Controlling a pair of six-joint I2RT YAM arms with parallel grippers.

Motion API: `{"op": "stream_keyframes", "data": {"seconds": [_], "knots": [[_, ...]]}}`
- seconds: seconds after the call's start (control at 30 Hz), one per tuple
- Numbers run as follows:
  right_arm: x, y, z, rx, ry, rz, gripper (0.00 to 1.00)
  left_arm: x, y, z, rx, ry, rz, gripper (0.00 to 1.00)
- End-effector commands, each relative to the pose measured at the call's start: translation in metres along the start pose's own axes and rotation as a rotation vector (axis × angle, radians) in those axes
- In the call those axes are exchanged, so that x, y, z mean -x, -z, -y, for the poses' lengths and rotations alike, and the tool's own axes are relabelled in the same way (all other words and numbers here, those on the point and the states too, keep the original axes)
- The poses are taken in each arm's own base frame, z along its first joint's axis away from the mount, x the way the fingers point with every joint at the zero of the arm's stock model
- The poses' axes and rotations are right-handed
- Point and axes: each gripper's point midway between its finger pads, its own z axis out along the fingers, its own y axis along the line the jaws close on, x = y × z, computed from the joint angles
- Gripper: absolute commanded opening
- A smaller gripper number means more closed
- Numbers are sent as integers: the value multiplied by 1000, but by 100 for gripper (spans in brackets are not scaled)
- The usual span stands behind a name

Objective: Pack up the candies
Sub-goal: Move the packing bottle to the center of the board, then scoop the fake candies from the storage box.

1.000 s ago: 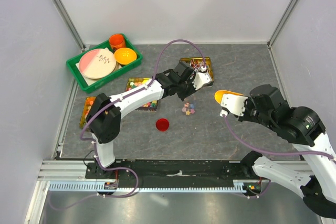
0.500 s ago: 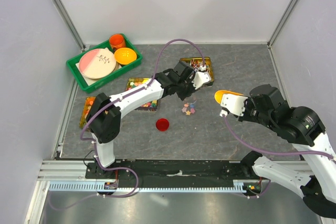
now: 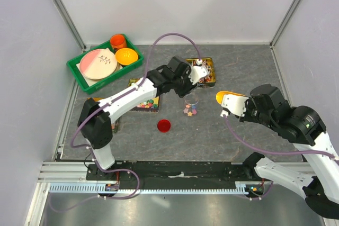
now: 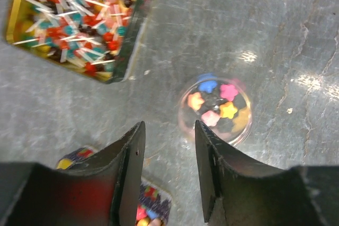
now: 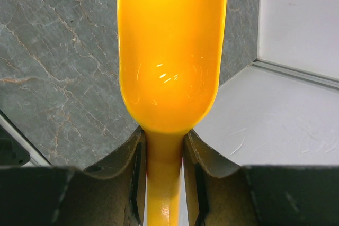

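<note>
The candies (image 4: 216, 104) are small star-like pieces in pink, yellow, blue and orange, lying in a clear cup (image 4: 184, 110) that stands on the grey table. In the top view the cup (image 3: 191, 105) is at mid-table. My left gripper (image 4: 168, 154) is open and empty, hovering just short of the cup; in the top view the left gripper (image 3: 193, 80) is behind it. My right gripper (image 5: 163, 144) is shut on the handle of a yellow scoop (image 5: 169, 51), which is empty. In the top view the scoop (image 3: 226, 97) is held to the right of the cup.
A gold tray of lollipops (image 3: 206, 67) sits behind the cup and also shows in the left wrist view (image 4: 74, 19). A tray of mixed sweets (image 3: 142, 100) lies under the left arm. A red lid (image 3: 164, 126) lies in front. A green basket (image 3: 79, 75) with dishes is far left.
My left gripper has opened and risen a little, staying near the cup, which now stands by itself. The right arm and scoop have hardly moved.
</note>
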Motion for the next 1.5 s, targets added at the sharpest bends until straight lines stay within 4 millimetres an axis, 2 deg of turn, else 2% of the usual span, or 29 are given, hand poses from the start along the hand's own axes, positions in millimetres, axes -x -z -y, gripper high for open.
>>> {"op": "stream_keyframes", "data": {"seconds": [0.0,0.13,0.17,0.23,0.27,0.3,0.33,0.4,0.43,0.5,0.53,0.63,0.73,0.87,1.17,1.47], "knots": [[-1,3,5,-22,-1,-4,0,40,57,-39,96,56,149,51],[0,3,6,-20,1,-6,0,28,82,-71,184,108,149,55],[0,2,6,-19,2,-5,0,16,86,-86,217,139,132,55],[2,3,8,-25,0,2,0,-3,89,-104,266,191,86,55],[4,2,8,-18,3,3,0,-18,92,-122,306,245,60,55],[5,2,9,-19,2,6,0,-30,92,-130,321,278,35,56],[6,1,10,-17,4,8,0,-51,96,-147,370,327,-8,55],[8,-1,10,-11,10,6,0,-75,100,-164,423,392,-53,56],[9,-2,11,-8,13,3,0,-96,105,-176,468,429,-93,55],[12,-5,14,-14,10,3,0,-119,107,-187,510,489,-139,55],[15,-8,15,-6,14,-3,0,-139,114,-196,544,530,-184,55],[24,-12,21,-9,7,14,0,-173,118,-208,571,621,-248,55],[34,-17,25,-3,-3,34,0,-200,117,-214,585,681,-296,54],[44,-21,25,13,-7,65,0,-226,112,-216,591,730,-359,53],[39,-24,18,25,1,60,0,-256,84,-208,541,790,-461,47],[35,-22,15,20,-2,57,0,-270,66,-206,524,821,-501,42]]}}
